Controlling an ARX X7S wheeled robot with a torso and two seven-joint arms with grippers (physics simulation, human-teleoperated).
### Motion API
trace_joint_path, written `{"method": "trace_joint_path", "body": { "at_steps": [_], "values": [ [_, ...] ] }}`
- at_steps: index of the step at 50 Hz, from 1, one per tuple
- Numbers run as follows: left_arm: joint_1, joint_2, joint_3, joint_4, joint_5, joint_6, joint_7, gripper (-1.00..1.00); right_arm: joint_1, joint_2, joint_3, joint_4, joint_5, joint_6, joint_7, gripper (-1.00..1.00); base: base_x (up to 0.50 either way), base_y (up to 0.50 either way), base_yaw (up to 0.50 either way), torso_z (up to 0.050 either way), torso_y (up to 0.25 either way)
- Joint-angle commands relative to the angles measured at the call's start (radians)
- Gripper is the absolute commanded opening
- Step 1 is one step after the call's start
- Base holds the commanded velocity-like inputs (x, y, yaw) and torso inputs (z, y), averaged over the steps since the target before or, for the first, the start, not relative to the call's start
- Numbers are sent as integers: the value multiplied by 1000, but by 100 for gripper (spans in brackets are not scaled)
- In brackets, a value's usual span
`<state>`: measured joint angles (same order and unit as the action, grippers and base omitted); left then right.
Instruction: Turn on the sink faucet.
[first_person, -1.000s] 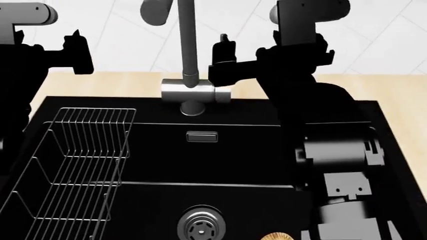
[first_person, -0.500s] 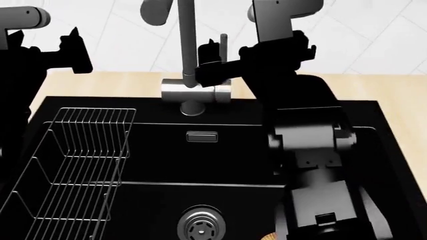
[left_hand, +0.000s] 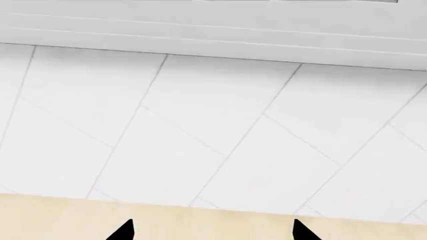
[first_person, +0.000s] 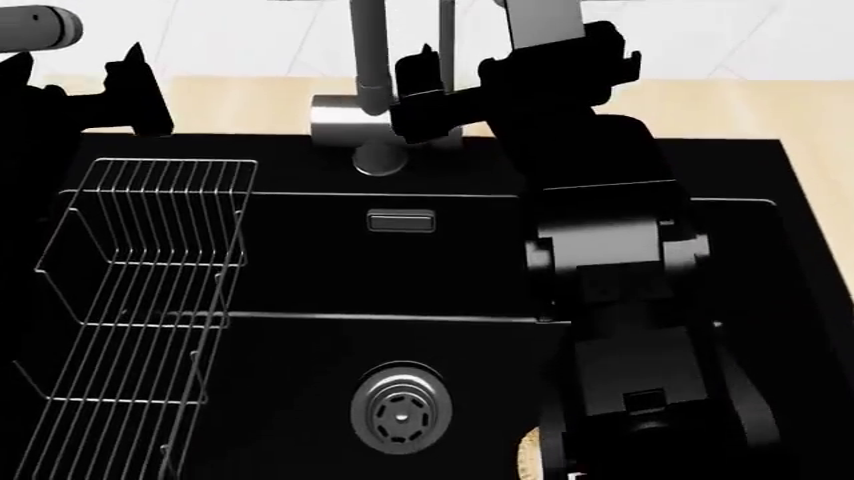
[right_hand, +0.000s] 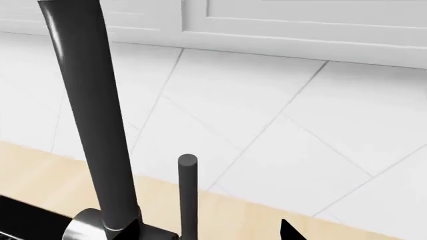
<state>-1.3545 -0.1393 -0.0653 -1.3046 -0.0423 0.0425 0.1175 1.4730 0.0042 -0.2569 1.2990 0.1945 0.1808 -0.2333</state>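
Right hand (first_person: 430, 95) open, spread around the sink faucet (first_person: 358, 118) lever (right_hand: 187, 197), not yet closed. Could slip off the slim rod, or knock the neck.

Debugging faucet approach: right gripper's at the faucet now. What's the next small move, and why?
Probably ease the right gripper a little further in so its open fingers straddle the lever rod, then close. In the right wrist view the rod stands between the fingertips but near one side, not yet gripped. The faucet shows no water.

Grey steel faucet (first_person: 363, 110), black sink (first_person: 320, 270), pale wood counter (first_person: 747, 110).
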Motion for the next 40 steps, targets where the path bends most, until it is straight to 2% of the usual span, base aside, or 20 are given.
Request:
{"method": "trace_joint_path", "body": {
  "at_steps": [1, 9, 17, 22, 32, 36, 40],
  "values": [
    [5, -2, -6, 0, 0, 4, 2, 100, 35, -4, -6, 10, 12, 14, 7, 100, 0, 0, 0, 12, -146],
    [8, -4, -9, 1, -2, 0, 6, 100, 49, -4, -63, 10, 82, 29, 25, 100, 0, 0, 0, 12, -134],
    [13, -6, -9, 8, -3, -7, 15, 100, 75, -4, -198, 10, 208, 28, 43, 100, 0, 0, 0, 12, -62],
    [21, -3, -13, 27, -8, -26, 16, 100, 78, -4, -237, 10, 248, 13, 64, 100, 0, 0, 0, 0, 0],
    [22, 2, -6, 4, -3, -8, 18, 100, 75, -4, -136, 10, 150, 4, 119, 100, 0, 0, 0, 0, 0],
    [28, 8, -1, 0, 5, 5, 11, 100, 73, -4, -151, 10, 166, 3, 117, 100, 0, 0, 0, 0, 0],
    [22, -4, -3, -1, 3, 6, 14, 100, 73, -4, -161, 10, 180, 1, 113, 100, 0, 0, 0, 6, -201]
  ]
}}
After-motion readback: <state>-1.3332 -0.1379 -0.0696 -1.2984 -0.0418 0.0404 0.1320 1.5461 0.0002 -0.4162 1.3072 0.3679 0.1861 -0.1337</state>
